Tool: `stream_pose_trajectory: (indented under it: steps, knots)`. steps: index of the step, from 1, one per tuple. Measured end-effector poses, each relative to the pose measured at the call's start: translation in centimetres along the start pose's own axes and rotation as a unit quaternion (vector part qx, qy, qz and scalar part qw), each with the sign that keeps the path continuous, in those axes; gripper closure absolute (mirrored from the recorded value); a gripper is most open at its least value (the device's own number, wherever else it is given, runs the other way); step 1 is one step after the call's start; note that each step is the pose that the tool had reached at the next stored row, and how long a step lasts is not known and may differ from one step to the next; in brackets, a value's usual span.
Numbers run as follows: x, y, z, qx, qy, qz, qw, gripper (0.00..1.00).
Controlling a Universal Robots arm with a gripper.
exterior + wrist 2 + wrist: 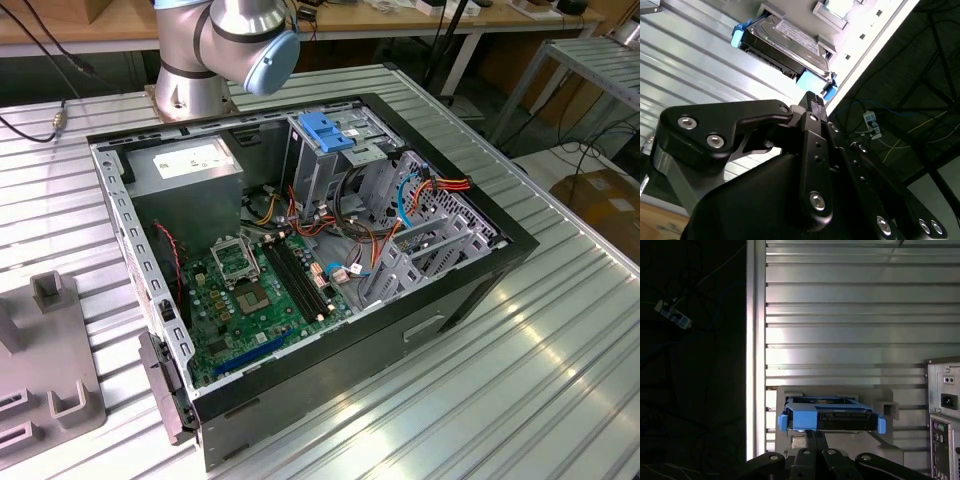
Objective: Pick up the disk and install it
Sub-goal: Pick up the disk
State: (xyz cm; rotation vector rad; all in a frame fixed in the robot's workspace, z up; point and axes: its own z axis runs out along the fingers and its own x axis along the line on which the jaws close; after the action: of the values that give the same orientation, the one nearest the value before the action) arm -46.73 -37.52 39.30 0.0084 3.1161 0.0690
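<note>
Just ahead of the clenched, empty gripper, the disk stands on edge in a grey holder; in the exterior view, arm base at the computer case's 12 o'clock

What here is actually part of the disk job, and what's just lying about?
Part of the job: the disk, the gripper close to it, the open computer case.
Just lying about: the loose cable, the cardboard box.

One disk, one computer case, one arm.
</note>
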Motion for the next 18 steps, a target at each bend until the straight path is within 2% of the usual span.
stream_pose_trajectory:
  steps: [4, 6, 11, 15, 17, 18]
  knots:
    - [0.02, -0.02, -0.01, -0.0006, 0.001, -0.023, 0.99973, 0.9]
    - [0.03, -0.02, -0.01, -0.0011, 0.002, -0.046, 0.99895, 0.9]
    - [0.04, -0.03, 0.0, -0.002, 0.0035, -0.08, 0.99678, 0.9]
    - [0.04, -0.03, 0.0, -0.0027, 0.0048, -0.109, 0.99397, 0.9]
    - [0.04, -0.03, 0.0, -0.0031, 0.0055, -0.126, 0.99205, 0.9]
    - [0.04, -0.03, 0.0, -0.0034, 0.0061, -0.139, 0.99025, 0.9]
